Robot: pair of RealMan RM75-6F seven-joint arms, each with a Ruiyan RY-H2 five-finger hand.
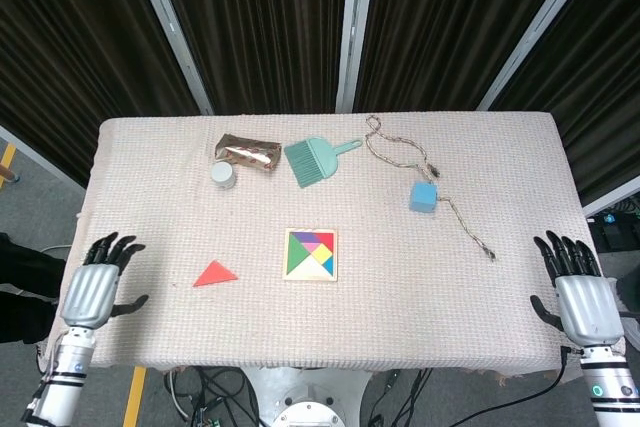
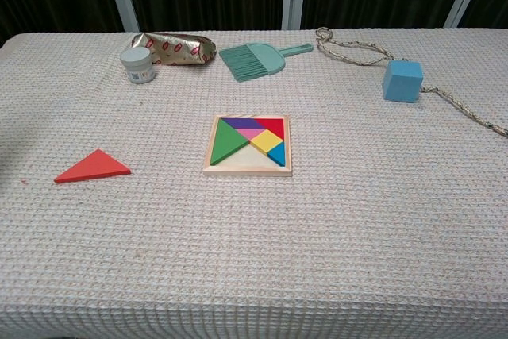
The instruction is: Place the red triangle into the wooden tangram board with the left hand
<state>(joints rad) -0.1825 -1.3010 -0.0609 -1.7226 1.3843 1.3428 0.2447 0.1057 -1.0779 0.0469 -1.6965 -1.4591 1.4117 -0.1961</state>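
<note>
Both hands outside the chest view; rope (image 2: 468, 113) cut off there.

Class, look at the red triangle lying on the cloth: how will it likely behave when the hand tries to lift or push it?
The red triangle looks thin and flat, so it is probably stiff and light. Lying flush on the textured tablecloth, it offers little edge; the fingers may struggle to get under it. Pushed, it should slide rather than roll or tip.

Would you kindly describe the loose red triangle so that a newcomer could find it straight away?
Start at the wooden tangram board near the middle of the cloth-covered table, then look toward the robot's left side. The red triangle lies flat there on its own, the only puzzle piece outside the board, nearest the left robot hand.
</note>
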